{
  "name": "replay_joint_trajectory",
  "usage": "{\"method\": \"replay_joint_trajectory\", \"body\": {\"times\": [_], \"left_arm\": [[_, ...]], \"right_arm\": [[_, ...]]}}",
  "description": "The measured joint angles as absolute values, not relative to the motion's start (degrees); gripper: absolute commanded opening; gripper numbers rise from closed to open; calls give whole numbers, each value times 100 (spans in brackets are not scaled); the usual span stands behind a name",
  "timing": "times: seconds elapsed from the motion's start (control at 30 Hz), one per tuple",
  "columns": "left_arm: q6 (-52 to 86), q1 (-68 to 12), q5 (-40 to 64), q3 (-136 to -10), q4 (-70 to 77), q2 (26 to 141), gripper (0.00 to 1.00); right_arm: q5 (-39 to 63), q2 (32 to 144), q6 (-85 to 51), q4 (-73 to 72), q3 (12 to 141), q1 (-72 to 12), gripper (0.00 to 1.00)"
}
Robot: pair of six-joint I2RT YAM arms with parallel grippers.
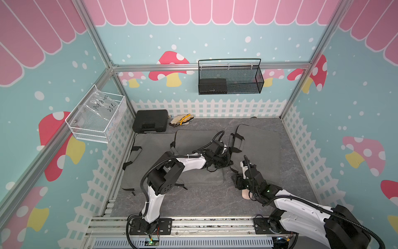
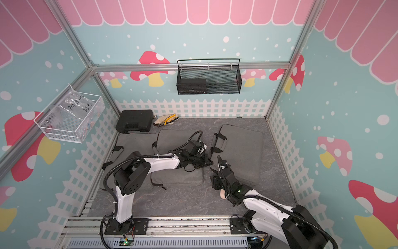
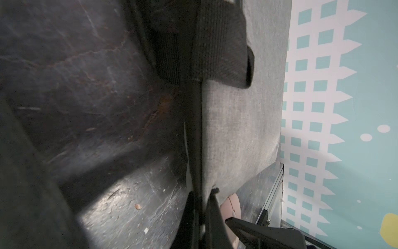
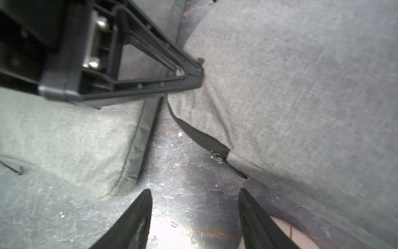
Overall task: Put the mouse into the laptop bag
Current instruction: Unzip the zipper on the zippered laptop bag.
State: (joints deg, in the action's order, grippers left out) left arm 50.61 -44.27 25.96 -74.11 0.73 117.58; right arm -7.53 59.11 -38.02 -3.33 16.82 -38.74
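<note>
Dark marbled tabletop (image 1: 193, 200) is the work surface. On it, the left gripper (image 3: 202, 191) is clamped on the edge strip of the rightmost laptop bag (image 1: 262, 151) and should lift that lip so the mouth gapes. The right gripper (image 4: 195, 190), jaws apart and empty, should centre over the pink mouse (image 1: 245, 194), which lies on the tabletop just beside 1 finger, outside the bag.

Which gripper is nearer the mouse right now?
Right. The right gripper hangs open with the mouse beside one finger; the left gripper pinches the laptop bag edge, farther off.
</note>
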Motion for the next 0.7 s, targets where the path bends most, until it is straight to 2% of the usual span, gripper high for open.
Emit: {"method": "replay_joint_trajectory", "body": {"times": [0.33,0.7], "left_arm": [[5078,-4434,2620,-7411,93,11758,0],[5081,-4464,2617,-7411,145,11758,0]], "right_arm": [[-794,7052,-3741,-436,2018,-3874,66],[-967,7494,-3686,-419,2353,-3881,66]]}}
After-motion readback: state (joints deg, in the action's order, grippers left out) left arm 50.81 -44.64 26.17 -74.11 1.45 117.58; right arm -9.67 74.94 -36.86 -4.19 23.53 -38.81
